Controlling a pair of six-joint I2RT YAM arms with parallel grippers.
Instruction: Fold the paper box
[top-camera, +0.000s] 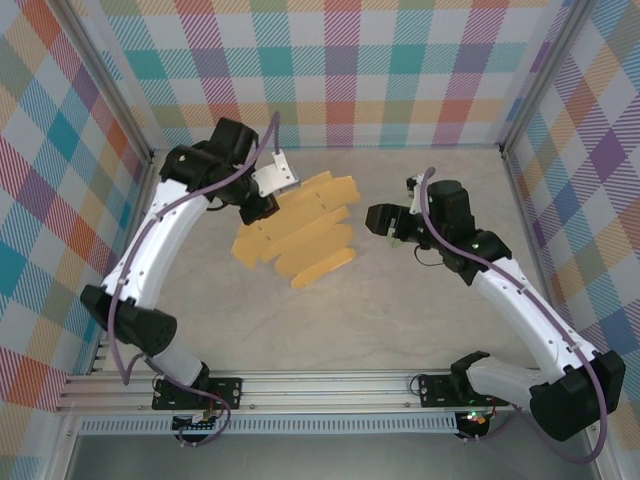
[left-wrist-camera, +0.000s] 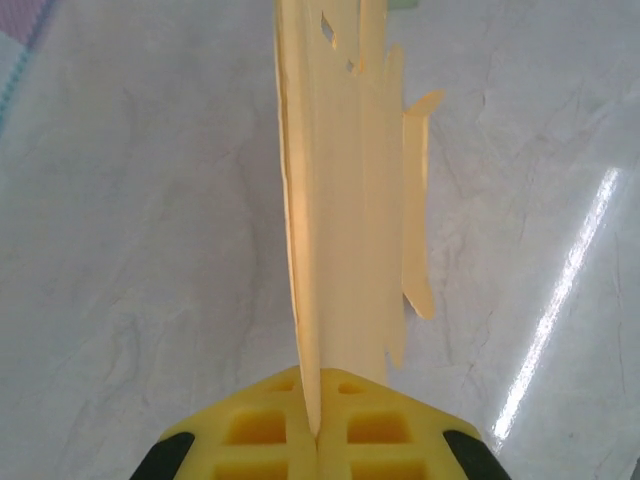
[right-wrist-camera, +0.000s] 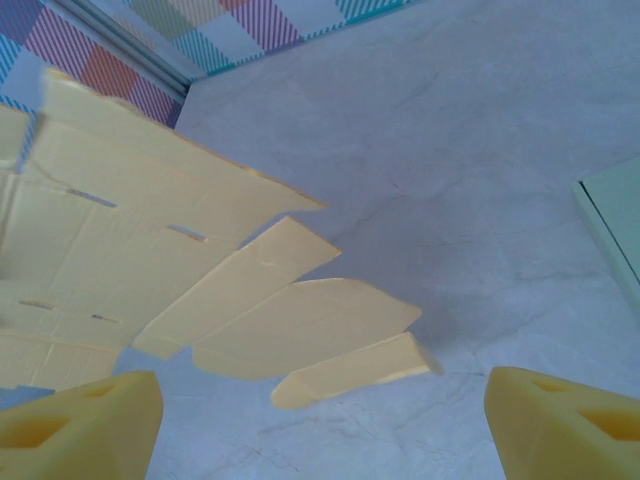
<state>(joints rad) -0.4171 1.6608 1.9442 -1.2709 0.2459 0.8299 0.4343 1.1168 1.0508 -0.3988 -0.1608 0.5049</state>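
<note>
Paperboard, pale yellow and die-cut into a flat box blank with rounded flaps, sits toward the far left of the pale marbled table and appears tilted up off the surface at its left edge. The left gripper is clenched on that edge. In the left wrist view its yellow fingers meet with the sheet pinched between them, and the blank runs away from the camera edge-on. This hold likely anchors the blank and raises its panels so the crease lines can be worked. The right gripper hovers just beside the blank's right-hand flaps, apart from them, with its jaws spread wide and nothing between them. In its wrist view the flaps fan out ahead of the two fingertips. That posture reads as readiness to take or push a flap, though which one cannot be told.
</note>
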